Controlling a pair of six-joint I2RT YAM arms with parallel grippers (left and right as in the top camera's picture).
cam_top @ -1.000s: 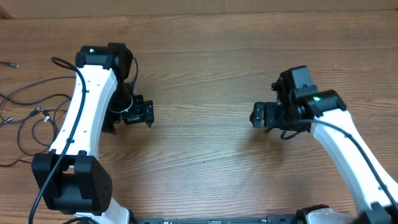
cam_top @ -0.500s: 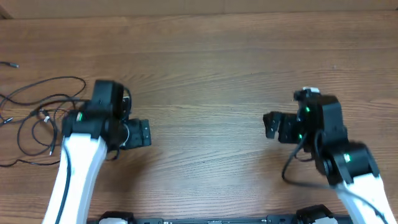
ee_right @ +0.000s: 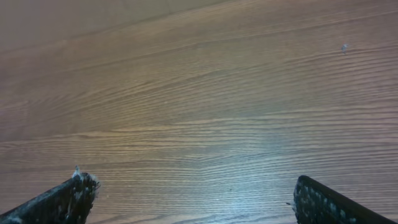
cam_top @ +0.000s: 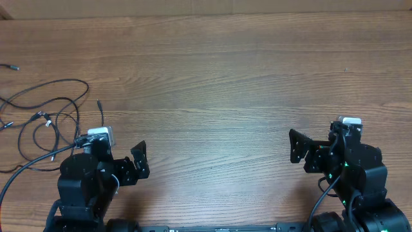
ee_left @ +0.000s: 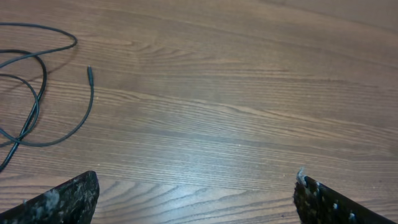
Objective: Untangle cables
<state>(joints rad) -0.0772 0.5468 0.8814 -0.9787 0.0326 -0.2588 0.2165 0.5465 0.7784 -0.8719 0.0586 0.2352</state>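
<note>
The cables (cam_top: 45, 113) are thin black cords lying in loose overlapping loops on the wooden table at the far left, with small plug ends. One plug end (cam_top: 98, 103) points up beside my left arm. Part of the cables (ee_left: 37, 93) shows at the top left of the left wrist view. My left gripper (cam_top: 140, 161) is open and empty near the front edge, right of the cables. My right gripper (cam_top: 297, 147) is open and empty at the front right. The right wrist view holds only bare wood between its fingertips (ee_right: 68, 196).
A lone small plug (cam_top: 11, 66) lies at the far left edge. The table's back edge (cam_top: 206, 13) runs along the top. Both arm bases sit at the front edge.
Both arms have drawn back toward the front edge and risen. The left arm no longer covers the cables, so the loops and a plug end now show.
</note>
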